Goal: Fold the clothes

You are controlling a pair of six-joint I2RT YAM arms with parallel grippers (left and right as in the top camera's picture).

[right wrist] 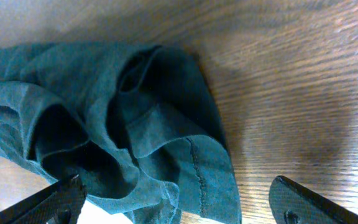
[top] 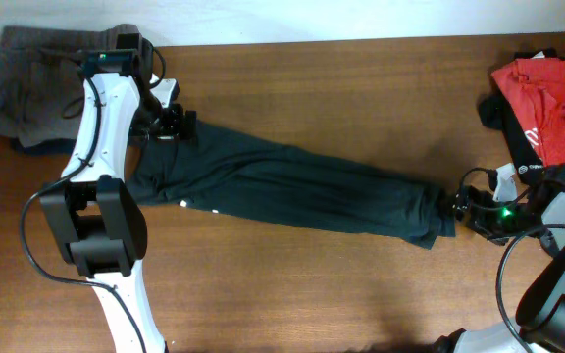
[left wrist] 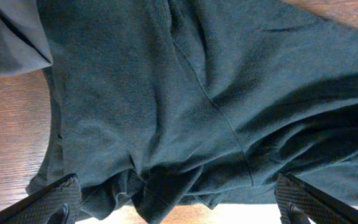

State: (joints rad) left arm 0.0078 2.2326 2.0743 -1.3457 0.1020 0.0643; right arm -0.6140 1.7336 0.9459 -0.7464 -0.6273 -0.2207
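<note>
Across the worktop (top: 312, 284) the black T-shirt (top: 302, 191) lies stretched out; it looks soft and limp, so you should pinch its bunched ends. The left end effector (top: 170, 123) and right end effector (top: 456, 204) both stand wide open over those ends.

Bare table (top: 312, 284) front; 2 obstacles: grey garment (top: 13, 83) L, red T-shirt (top: 557, 98) R.

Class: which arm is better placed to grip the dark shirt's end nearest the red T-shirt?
Right: the right hand sits at that end of the dark shirt; the left hand is at the opposite end.
</note>
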